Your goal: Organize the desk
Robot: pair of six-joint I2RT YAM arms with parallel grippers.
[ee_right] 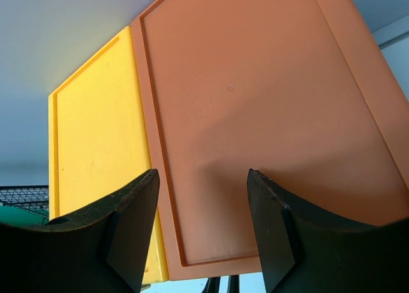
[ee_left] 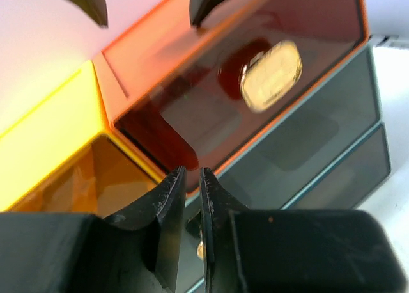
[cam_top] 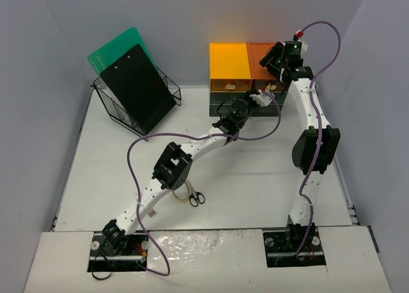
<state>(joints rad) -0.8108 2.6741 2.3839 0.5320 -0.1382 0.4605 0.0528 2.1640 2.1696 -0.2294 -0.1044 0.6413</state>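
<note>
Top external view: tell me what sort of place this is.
Probably a robot test cell staged as an office: plain walls box in the white desk, which carries a wire basket holding clipboards, a drawer unit and scissors, with the left arm and right arm bolted at its near edge.

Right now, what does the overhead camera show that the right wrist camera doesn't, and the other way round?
Only overhead: the scissors and the black clipboard. Only right wrist: the right gripper seen close up, fingers spread, over the orange top and its raised rim. Both: the orange top, the yellow top and the wire basket.
</note>
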